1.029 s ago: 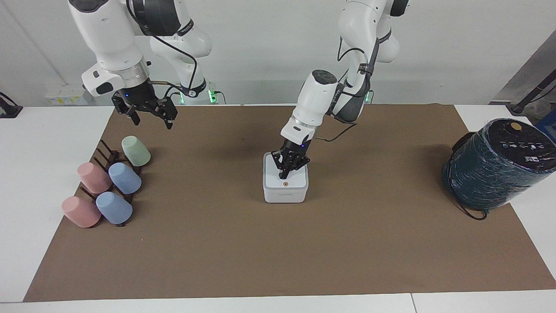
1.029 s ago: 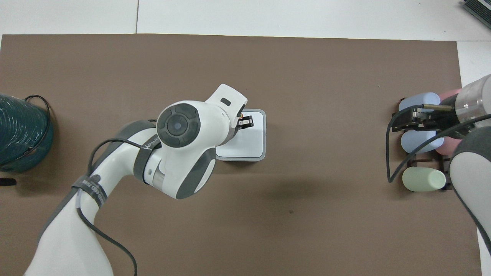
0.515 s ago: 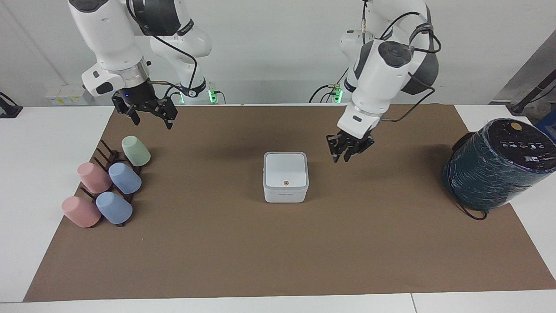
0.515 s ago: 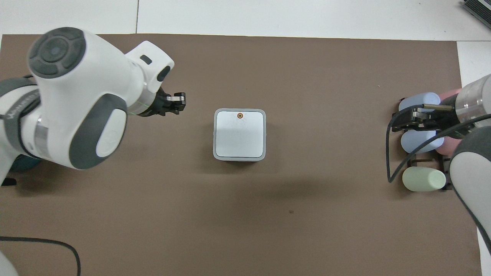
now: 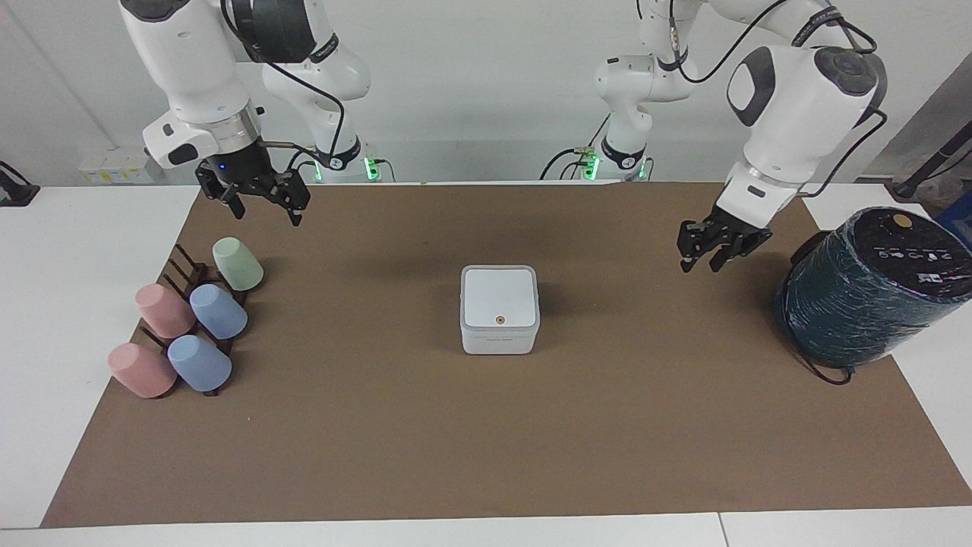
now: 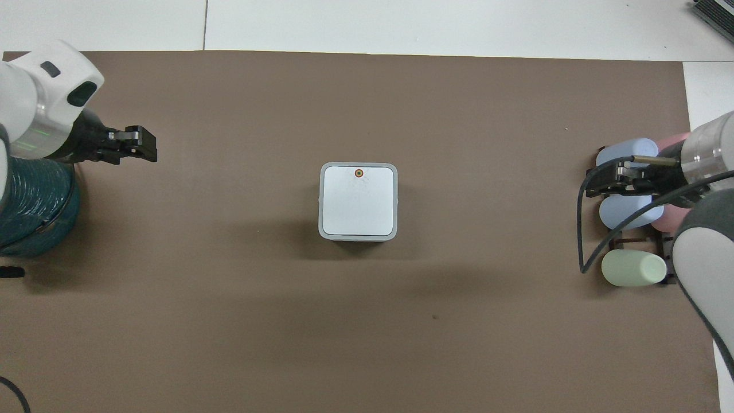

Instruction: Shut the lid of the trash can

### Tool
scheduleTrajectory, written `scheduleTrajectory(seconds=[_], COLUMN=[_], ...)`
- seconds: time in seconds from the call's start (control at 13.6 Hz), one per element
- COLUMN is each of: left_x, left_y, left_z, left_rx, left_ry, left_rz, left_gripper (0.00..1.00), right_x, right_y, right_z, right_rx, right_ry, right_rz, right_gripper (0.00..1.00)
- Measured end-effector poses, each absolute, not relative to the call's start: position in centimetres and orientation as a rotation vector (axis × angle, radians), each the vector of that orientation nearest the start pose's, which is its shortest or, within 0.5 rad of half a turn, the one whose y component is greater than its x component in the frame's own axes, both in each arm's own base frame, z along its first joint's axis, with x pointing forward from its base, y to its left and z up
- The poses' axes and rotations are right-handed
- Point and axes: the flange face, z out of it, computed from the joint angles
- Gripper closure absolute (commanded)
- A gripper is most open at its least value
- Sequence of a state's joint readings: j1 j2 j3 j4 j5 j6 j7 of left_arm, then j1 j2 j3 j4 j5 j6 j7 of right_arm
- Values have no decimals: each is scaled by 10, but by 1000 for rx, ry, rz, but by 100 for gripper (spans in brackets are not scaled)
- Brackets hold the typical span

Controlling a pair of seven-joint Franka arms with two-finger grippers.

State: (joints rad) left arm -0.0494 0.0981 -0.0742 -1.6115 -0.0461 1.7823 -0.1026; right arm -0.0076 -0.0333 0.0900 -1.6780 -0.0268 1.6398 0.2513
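Left tool withdrawn from lid, parted, empty, right tool parted, empty, waiting.

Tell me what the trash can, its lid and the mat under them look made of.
Trash can and lid: likely molded plastic, smooth white with rounded corners and a soft sheen. Mat: probably matte brown paper or thin felt, flat and glare-free.

Trash can: we see it mid-mat, lid flat on top.
Cups on rack: right arm's end of table.
Wrapped cylinder: left arm's end, at mat edge.
Left gripper: in the air over mat, between trash can and cylinder.
Right gripper: we put it above mat, beside the cups.
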Motion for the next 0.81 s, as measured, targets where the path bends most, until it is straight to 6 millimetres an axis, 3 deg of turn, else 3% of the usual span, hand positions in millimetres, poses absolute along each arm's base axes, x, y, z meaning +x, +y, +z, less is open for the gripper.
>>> scheduleTrajectory(seconds=[0.07,0.37,0.81], left_x=[593,587,580], left_y=[-66,-50,-50], left_z=[575,587,601], left_rx=[-3177,-3138,-3082], left_ry=[41,97,165], left_rz=[-118,-140,-152], left_gripper=[0,0,0], right_x=[547,547,547], right_y=[43,43,43], right_z=[598,598,598], right_rx=[-3161,-3161,-3161], right_ry=[265,265,265], right_rz=[0,0,0], right_gripper=[0,0,0])
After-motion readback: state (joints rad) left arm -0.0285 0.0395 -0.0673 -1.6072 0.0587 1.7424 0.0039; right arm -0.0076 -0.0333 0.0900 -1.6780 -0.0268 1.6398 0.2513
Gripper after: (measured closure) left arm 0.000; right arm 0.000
